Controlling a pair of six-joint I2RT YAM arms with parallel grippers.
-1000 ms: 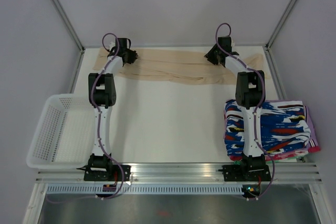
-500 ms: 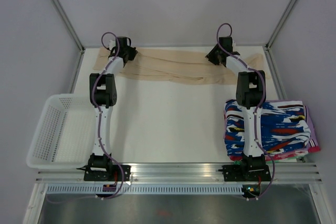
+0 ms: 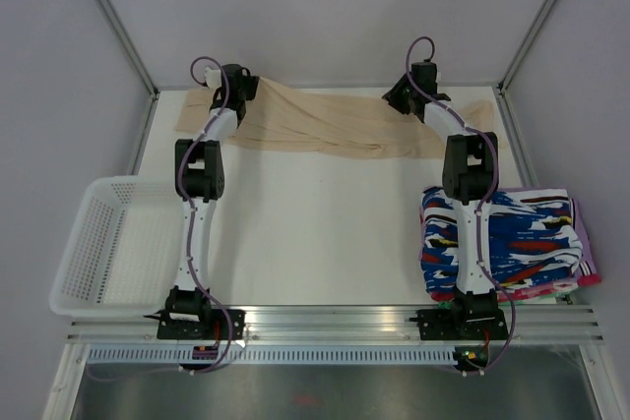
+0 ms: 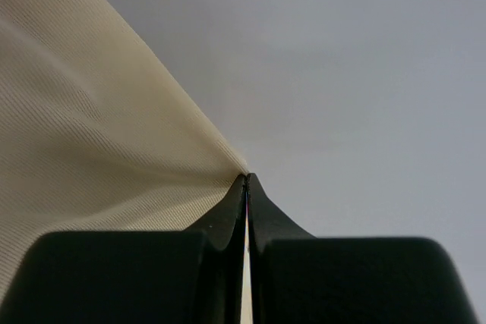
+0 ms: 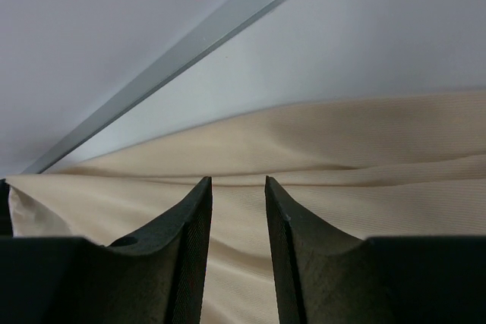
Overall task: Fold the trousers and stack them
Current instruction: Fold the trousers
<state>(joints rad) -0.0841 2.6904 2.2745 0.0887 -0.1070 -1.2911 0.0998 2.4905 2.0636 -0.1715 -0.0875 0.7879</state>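
Left gripper (image 4: pixel 246 180) pinches trousers (image 3: pixel 325 126) edge; right gripper (image 5: pixel 238 181) (jaws parted, over fabric) should clamp before both lift evenly.

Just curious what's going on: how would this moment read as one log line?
left end effector: shut on trousers, edge raised | right end effector: open, at trousers | fold: not yet done

The trousers (image 3: pixel 335 130) lie along the far edge of the table (image 3: pixel 315 233). Nearer than the trousers, beyond their left end, sits the basket (image 3: pixel 103 248). Nearer than their right end, well apart, lies the stack of garments (image 3: pixel 532 238).
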